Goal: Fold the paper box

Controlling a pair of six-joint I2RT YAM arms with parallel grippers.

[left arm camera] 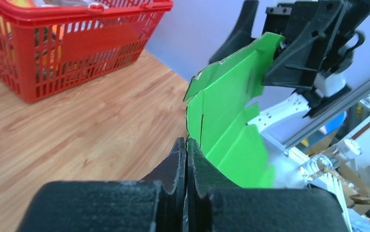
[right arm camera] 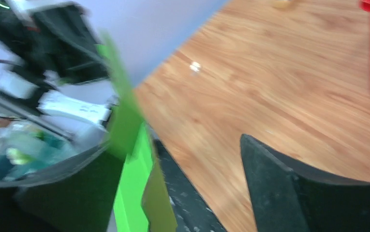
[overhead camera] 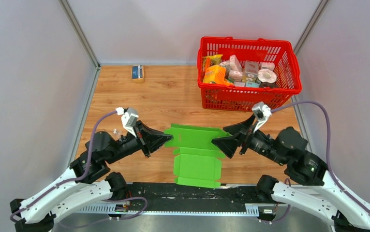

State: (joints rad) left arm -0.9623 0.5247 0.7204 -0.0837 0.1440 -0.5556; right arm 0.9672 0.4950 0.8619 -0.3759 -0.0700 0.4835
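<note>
The bright green paper box (overhead camera: 195, 154) is held up unfolded above the near middle of the wooden table. My left gripper (overhead camera: 166, 139) is shut on the blank's left edge; in the left wrist view the jaws (left arm camera: 186, 145) pinch the green card (left arm camera: 226, 121), which rises from them. My right gripper (overhead camera: 221, 140) is open at the blank's right edge. In the blurred right wrist view the green card (right arm camera: 129, 159) lies against the inner side of the left finger, and the right finger (right arm camera: 270, 179) stands well apart from it.
A red basket (overhead camera: 245, 41) full of packages stands at the back right, close behind my right arm. A small blue box (overhead camera: 137, 72) sits at the back left by the wall. A black rail (overhead camera: 197, 193) runs along the front edge. Grey walls close both sides.
</note>
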